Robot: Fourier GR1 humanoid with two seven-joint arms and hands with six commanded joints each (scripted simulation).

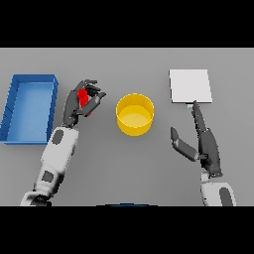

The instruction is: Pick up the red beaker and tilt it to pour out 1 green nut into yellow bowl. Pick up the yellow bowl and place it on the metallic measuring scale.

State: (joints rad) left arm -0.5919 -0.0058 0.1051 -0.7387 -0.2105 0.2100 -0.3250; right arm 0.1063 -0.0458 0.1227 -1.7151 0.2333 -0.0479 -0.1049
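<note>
Head view:
- Grey desk [124, 168]: all listed items are carried on it.
- Red beaker [84, 97]: found left of the desk's middle, largely hidden by dark fingers; whether it is lifted off the desk cannot be told.
- Left hand [79, 103]: its fingers and thumb are curled around the red beaker, which is grasped.
- Yellow bowl [135, 114]: set near the desk's centre, just right of the grasped beaker; no contents can be made out.
- Metallic measuring scale [190, 86]: a pale square plate located toward the far right edge.
- Right hand [206, 144]: its fingers are released and straight, with the fingertips seen at the scale's near edge.
- Blue tray [29, 106]: placed at the left edge.
</note>
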